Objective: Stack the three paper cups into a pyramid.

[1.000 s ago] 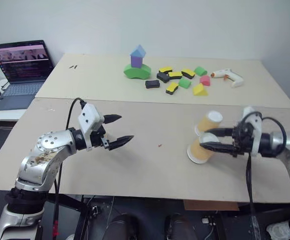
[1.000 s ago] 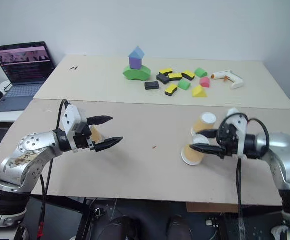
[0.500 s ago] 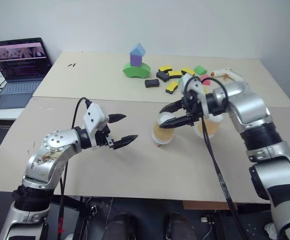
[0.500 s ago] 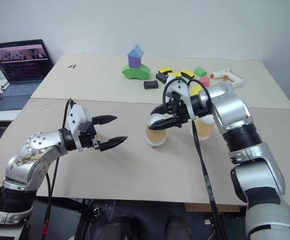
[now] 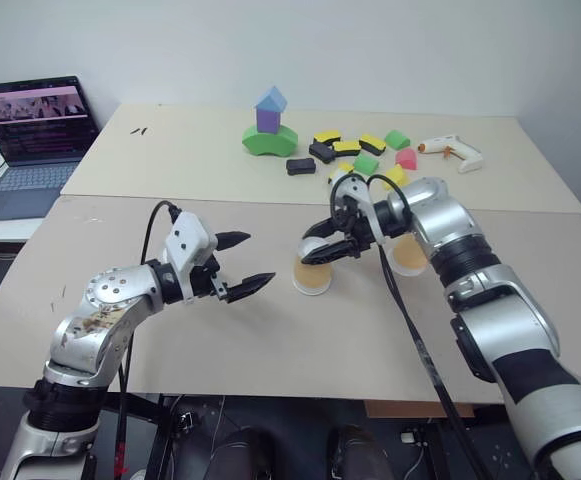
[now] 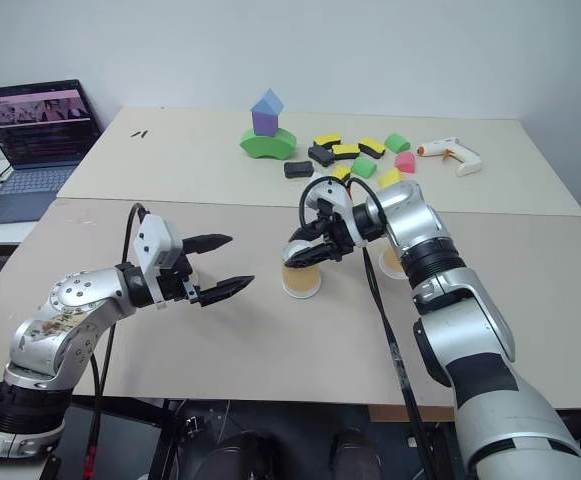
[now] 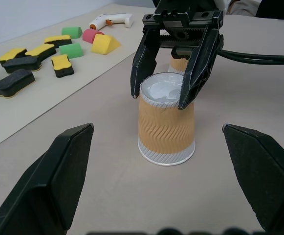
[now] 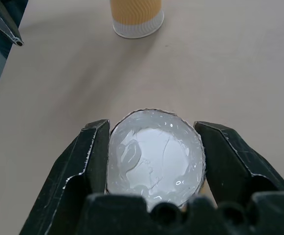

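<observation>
Left wrist view: an upside-down paper cup (image 7: 166, 126) stands on the desk (image 7: 107, 196), the right claw (image 7: 175, 93) straddling its white base with a black finger (image 7: 142, 66) close on each side, whether pinching or just released I cannot tell. A second cup (image 5: 411, 255) stands just behind that arm, and a third (image 8: 136, 16) sits beyond the straddled cup near the left claw (image 5: 246, 263), whose fingers are spread wide and empty.

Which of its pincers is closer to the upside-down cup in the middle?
The right pincer: its fingers flank the cup's top. The left pincer hovers open beside it, apart.
</observation>
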`<state>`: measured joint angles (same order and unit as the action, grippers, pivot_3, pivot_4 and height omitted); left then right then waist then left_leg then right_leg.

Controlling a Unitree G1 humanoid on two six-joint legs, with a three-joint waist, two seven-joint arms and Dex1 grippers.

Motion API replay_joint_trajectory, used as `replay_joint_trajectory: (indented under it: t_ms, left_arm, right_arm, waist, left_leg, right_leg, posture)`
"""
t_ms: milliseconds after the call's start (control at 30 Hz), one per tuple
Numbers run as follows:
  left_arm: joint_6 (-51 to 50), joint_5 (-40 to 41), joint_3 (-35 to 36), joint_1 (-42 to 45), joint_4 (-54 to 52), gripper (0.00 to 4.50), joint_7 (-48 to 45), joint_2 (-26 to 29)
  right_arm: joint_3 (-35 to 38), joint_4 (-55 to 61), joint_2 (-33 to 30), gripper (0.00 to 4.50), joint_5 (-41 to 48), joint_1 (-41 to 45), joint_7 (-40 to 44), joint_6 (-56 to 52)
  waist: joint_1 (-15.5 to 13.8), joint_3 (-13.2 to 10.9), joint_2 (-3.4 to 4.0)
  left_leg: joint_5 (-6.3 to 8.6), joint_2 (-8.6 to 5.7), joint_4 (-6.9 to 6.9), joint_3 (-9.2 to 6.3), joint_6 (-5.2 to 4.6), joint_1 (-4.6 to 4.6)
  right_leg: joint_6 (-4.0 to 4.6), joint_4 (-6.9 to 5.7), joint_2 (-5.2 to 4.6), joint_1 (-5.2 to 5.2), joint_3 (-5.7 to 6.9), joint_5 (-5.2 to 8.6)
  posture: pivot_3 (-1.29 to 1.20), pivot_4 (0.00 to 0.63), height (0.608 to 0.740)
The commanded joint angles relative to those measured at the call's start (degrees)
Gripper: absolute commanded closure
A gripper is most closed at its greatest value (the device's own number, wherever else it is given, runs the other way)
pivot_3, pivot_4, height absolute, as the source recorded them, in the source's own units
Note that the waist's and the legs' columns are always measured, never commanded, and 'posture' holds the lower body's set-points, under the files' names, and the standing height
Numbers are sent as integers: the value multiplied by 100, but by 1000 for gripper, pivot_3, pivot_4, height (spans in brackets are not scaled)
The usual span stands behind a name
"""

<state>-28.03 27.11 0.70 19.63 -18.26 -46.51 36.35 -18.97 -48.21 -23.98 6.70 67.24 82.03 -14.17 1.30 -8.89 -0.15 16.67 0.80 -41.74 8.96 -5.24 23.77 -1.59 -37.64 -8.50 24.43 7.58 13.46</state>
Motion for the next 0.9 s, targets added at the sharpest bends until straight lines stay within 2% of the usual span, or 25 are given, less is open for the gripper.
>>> replay_joint_trajectory:
  t_ms: [33,200,300,400,500,600,700,800,900]
  left_arm:
    - [8,46,114,42,-155,0,16,15]
    - [47,21,21,111,-59,0,-43,-31]
    - [64,2,15,121,-16,0,-61,-36]
    - [61,-5,52,83,-33,0,-49,-17]
    - [84,-35,121,15,-45,0,-3,17]
    - [93,-81,179,-37,-60,0,80,36]
    - [51,-65,211,-99,-131,0,130,35]
    - [-11,-20,220,-138,-210,0,163,37]
    - [-45,-9,193,-148,-249,0,156,40]
  right_arm:
    - [270,196,-83,65,-18,107,-40,70]
    - [526,1419,-481,12,289,-53,218,-818]
    - [885,3052,-1064,12,929,-345,450,-1966]
    - [1611,4352,-1606,12,1758,-577,247,-3121]
    - [2668,5039,-2022,12,2418,-837,-455,-4144]
    - [3247,5669,-2408,12,2159,-1937,-1228,-4240]
    - [3585,6088,-2434,12,1632,-3141,-2356,-4272]
    - [3562,6469,-2321,12,1015,-4204,-3473,-4290]
    - [3468,6592,-2083,12,740,-4741,-4161,-4178]
  waist:
    - [2,0,0]
    - [-23,-1,2]
    - [-42,-1,2]
    - [-65,-2,1]
    - [-63,-2,0]
    - [-86,6,-12]
    - [-118,14,-27]
    - [-135,11,-16]
    - [-125,11,-11]
  left_leg:
    - [0,0,0,0,0,0]
    - [0,0,1,-1,0,4]
    - [0,0,1,-6,0,7]
    - [1,0,1,-20,0,9]
    - [1,-1,1,-30,0,11]
    - [2,1,3,-44,2,4]
    - [3,0,3,-54,4,3]
    - [2,-11,3,-40,3,7]
    - [0,-10,3,-40,4,7]
  right_leg:
    - [0,0,0,1,-1,0]
    - [0,-1,0,3,1,0]
    - [0,1,-2,3,3,0]
    - [0,7,-6,0,8,0]
    - [1,30,-20,-1,12,0]
    - [5,47,-25,-18,24,-4]
    - [5,52,-48,-29,38,-4]
    - [-2,40,-67,-18,37,-8]
    - [-4,38,-37,-17,39,-6]
  posture:
    - [0,150,695]
    - [0,150,695]
    - [0,150,695]
    - [0,150,695]
    - [0,150,695]
    - [0,150,695]
    - [0,150,695]
    - [0,150,695]
    - [0,150,695]
